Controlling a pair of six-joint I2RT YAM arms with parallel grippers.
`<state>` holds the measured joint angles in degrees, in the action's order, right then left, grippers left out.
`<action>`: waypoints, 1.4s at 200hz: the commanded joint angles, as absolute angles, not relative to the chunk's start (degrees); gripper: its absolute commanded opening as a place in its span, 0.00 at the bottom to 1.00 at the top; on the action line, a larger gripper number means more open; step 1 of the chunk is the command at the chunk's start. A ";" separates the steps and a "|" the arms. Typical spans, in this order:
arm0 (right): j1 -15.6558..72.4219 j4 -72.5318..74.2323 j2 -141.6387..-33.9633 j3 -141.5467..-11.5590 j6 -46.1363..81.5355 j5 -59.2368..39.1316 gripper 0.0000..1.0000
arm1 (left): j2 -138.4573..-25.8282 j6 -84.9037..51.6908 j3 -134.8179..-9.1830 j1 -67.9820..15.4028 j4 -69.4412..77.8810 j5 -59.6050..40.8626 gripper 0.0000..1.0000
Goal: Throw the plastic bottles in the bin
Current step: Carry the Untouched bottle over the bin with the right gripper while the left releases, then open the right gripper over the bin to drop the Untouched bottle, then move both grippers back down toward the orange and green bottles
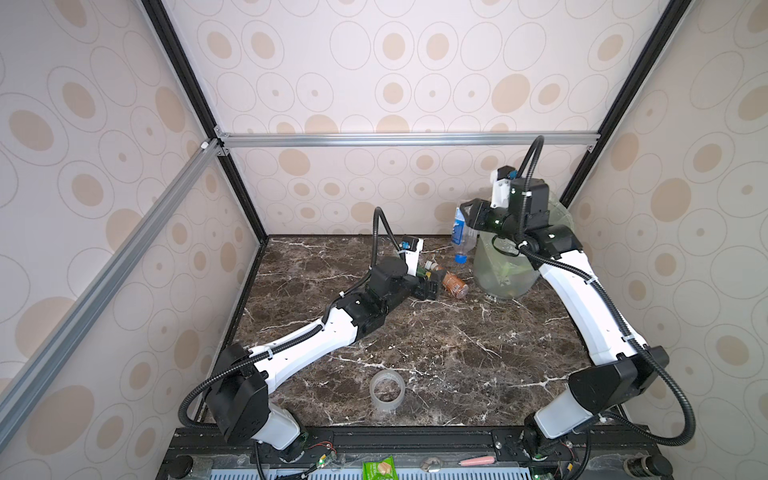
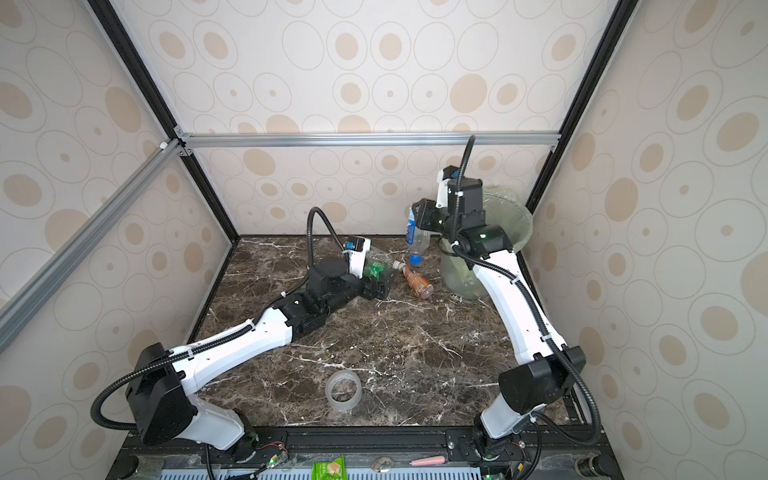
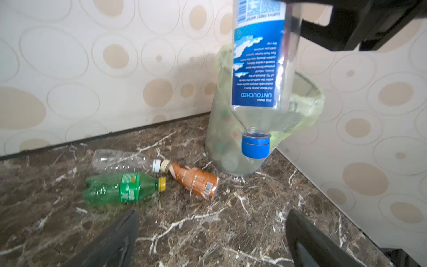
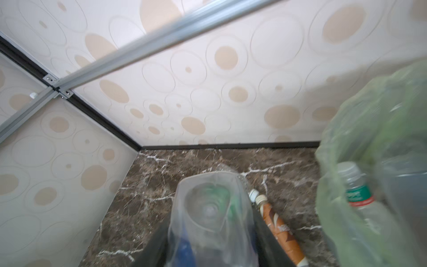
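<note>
I counted five bottles in sight, one bin [image 1: 503, 274] and one tape roll [image 1: 387, 390]. Three bottles lay on their sides on the table [image 1: 436, 353], close together at the far middle: a clear bottle [image 3: 120, 160] farthest back, a green bottle [image 3: 120, 188] just nearer and a brown bottle [image 3: 196, 180] to their right, its cap beside the clear one's cap. The fourth, a blue-labelled bottle [image 3: 258, 69], hung cap down in my right claw [image 1: 471, 218]. That claw was closed on the bottle's upper body and raised high, with the bottle just left of the bin at the far right corner and outside its rim. The fifth, a white-capped bottle [image 4: 358, 196], lay inside the bin's green liner. My left claw [image 3: 212, 242] sat well above the table with its jaws spread wide, gripping and touching nothing. The three lying bottles were just beyond it, the green one nearest and the brown one slightly to its right. The tape roll stood alone at the near middle, well apart from both claws.
</note>
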<state>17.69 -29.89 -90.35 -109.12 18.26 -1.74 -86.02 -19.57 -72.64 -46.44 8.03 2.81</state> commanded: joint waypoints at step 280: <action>4.34 -31.45 -91.93 -118.18 2.02 18.87 1.00 | -94.66 -14.98 -87.73 -48.78 7.74 -1.68 0.99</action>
